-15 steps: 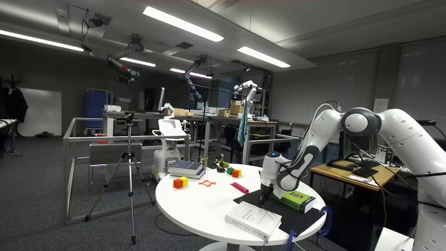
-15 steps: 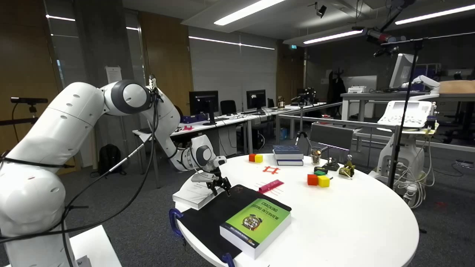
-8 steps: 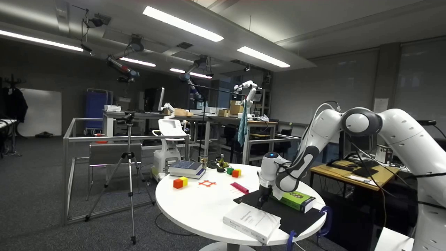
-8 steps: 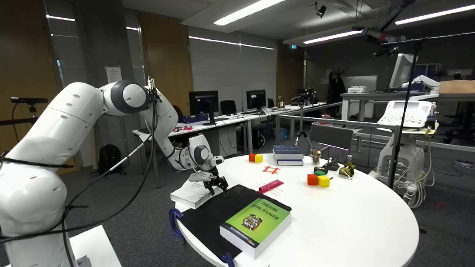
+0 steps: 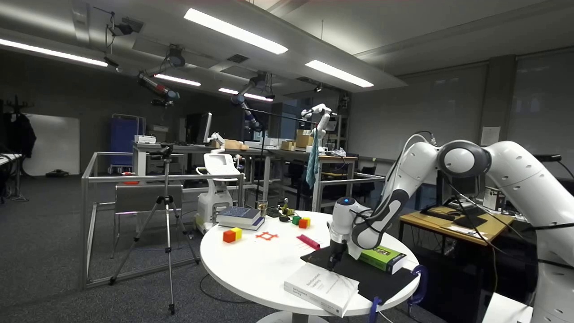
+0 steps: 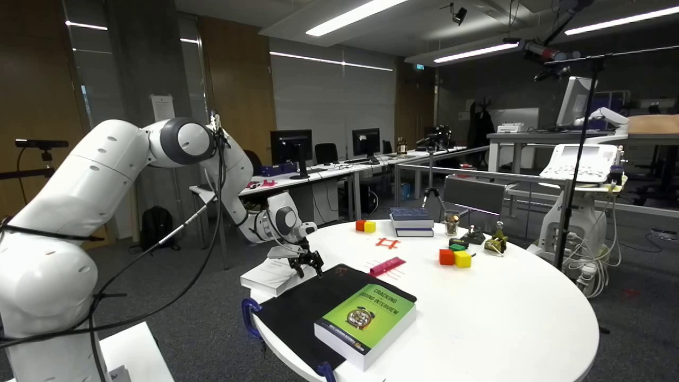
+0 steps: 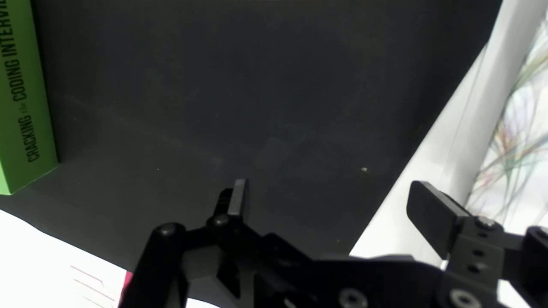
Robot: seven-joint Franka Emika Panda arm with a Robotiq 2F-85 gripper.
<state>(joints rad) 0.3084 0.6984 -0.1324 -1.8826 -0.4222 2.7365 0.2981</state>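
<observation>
The pincer (image 5: 332, 268): in an exterior view, it pointed down, close by a long side of the white book (image 5: 319, 285). Whether the two touched could not be told.
The white book: it lay flat on the worktop (image 5: 255, 264), on the near side of the pincer. Its long way ran at a slant, dropping toward the right of that view. The side by the pincer faced the black mat (image 5: 372, 280).
The white arm (image 5: 415, 172): it carried the pincer and was the arm nearest the white book; a dark arm (image 5: 160, 91) hung far back.
The fingers (image 6: 318, 262): in an exterior view, they stood apart, with a gap between the tips. The white book (image 6: 268, 278) lay on the left, beside and partly behind the pincer (image 6: 310, 273), and the black mat (image 6: 310, 307) spread out in front.
The green book (image 6: 366, 318): it lay farther off, over the mat's edge, well apart from the pincer.
The gap: in the wrist view, the two fingers (image 7: 431, 214) stood wide apart, clamped on nothing. One showed over the black mat (image 7: 257, 107), and one, on the right, over the side of the white book (image 7: 458, 141).
The white book's side: it ran from low in the middle up to the top right, so it crossed the line from finger to finger at a slant.
</observation>
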